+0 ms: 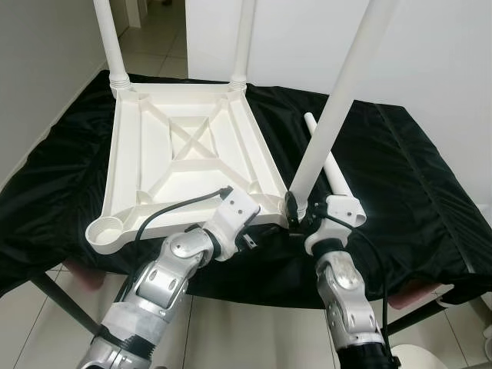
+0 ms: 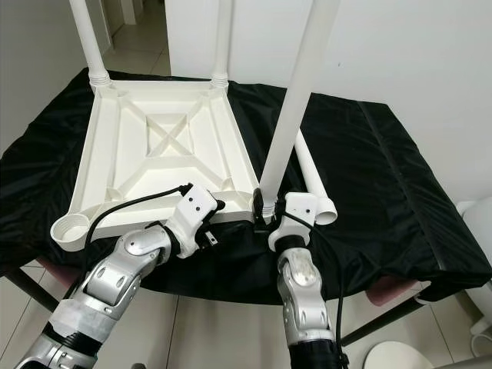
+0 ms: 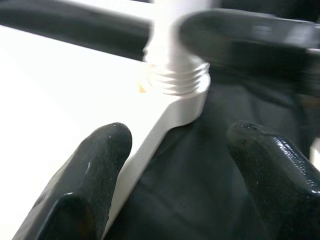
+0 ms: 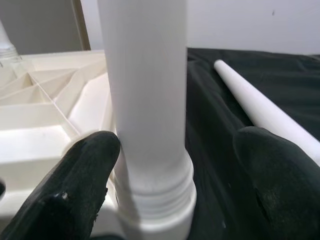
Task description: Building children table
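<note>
An upturned white children's table (image 1: 188,165) lies underside-up on a black cloth (image 1: 400,177) that covers the tabletop, its ribbed frame and crossed braces facing the ceiling. At its far edge two white legs, the far left leg (image 1: 108,42) and the far right leg (image 1: 244,42), stand upright in their corner sockets, long axes vertical. The near left corner socket (image 1: 105,231) is an open ring with nothing in it. The left tool (image 1: 247,229) sits at the near edge of the table, just left of the near right corner; in the left wrist view its fingers (image 3: 95,175) stand apart, one over the white rim and one over the cloth, gripping nothing. At that near right corner a third leg (image 1: 338,100) rises from its socket, leaning a little to the right as it goes up, with its threaded collar showing above the socket. The right tool (image 1: 301,214) is at the foot of this leg, its fingers (image 4: 82,185) spread on either side of it and not closed on it. Further right, a loose leg (image 1: 327,161) lies flat on the cloth, running from far to near, beside the right tool.
</note>
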